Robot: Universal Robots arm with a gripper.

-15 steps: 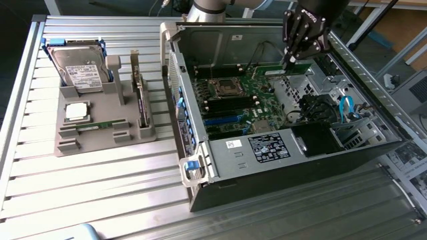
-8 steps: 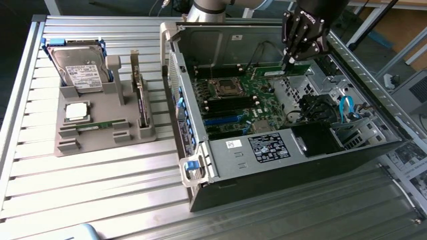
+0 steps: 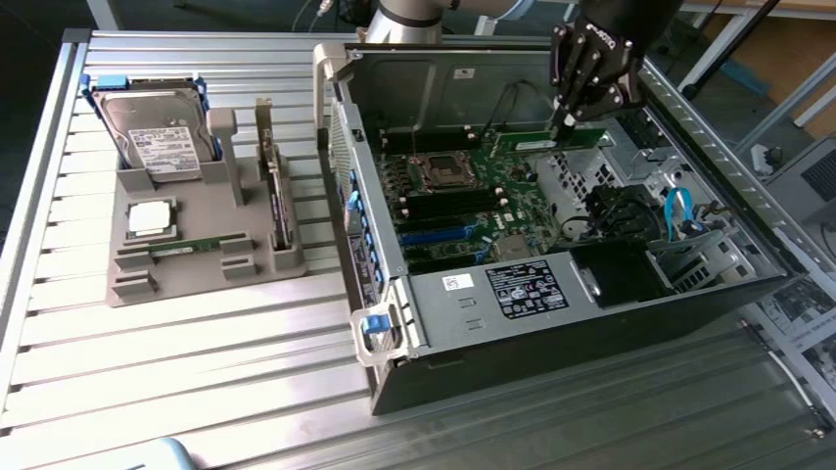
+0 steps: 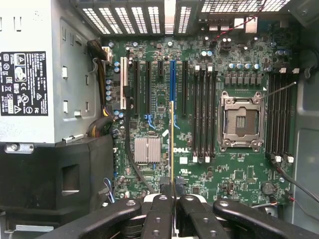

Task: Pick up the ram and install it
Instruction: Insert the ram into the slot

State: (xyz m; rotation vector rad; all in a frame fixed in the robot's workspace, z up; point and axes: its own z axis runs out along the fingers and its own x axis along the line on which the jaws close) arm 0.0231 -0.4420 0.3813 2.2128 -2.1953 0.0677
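So the end effector (image 3: 565,122) is clenched on the ram (image 3: 542,143), one single green stick pinched at its top edge. It is held above the open PC case (image 3: 549,343), which lies on its side on the slatted metal desk (image 3: 196,372). The ram hangs below the fingertips over the far end of the motherboard (image 3: 484,211), just to the exterior view's right of the CPU socket (image 3: 438,171). Its lower edge doesn't touch anything down there.

From the wrist view the end effector (image 4: 172,194) has its black fingers (image 4: 160,209) squeezed tight on both faces of the ram (image 4: 172,144). The stick shows edge-on as a thin line that visually runs onto the one blue slot (image 4: 172,79). On that motherboard (image 4: 239,174) I count one CPU socket (image 4: 241,121) with four black memory slots on each side, all bare, plus one small silver heatsink (image 4: 147,149).

Well apart from the end effector, on the exterior view's left, there's one gray parts tray (image 3: 196,279) on the desk. It carries one hard drive (image 3: 160,137) standing tilted at the back and one square silver processor chip (image 3: 151,217) lying flat in front of it.
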